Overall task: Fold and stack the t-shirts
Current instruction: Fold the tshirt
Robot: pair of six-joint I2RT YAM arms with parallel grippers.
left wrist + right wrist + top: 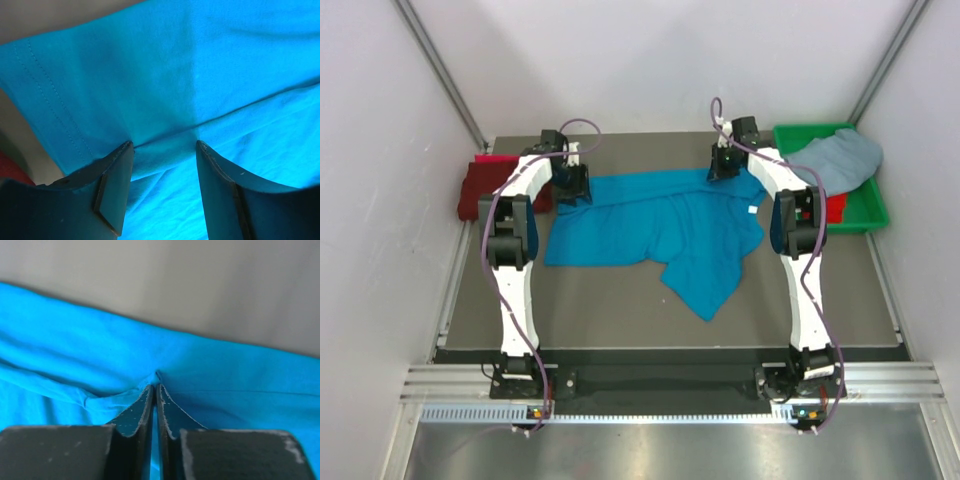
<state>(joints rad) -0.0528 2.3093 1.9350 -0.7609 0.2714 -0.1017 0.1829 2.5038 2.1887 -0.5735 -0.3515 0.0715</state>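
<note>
A bright turquoise t-shirt (660, 230) lies spread and rumpled on the dark table (620, 310), with one flap reaching toward the near edge. My left gripper (575, 185) is at the shirt's far left corner. In the left wrist view this gripper (165, 145) is open, its fingers (112, 185) straddling a fold of the turquoise cloth (200, 65). My right gripper (723, 168) is at the shirt's far right edge. There it (156, 386) is shut on a pinched ridge of the turquoise cloth (75, 355). A dark maroon t-shirt (485, 190) lies folded at the far left.
A green bin (868, 205) stands at the far right, holding a pale grey-blue t-shirt (840, 158) and a red one (836, 208). White walls close in on both sides and at the back.
</note>
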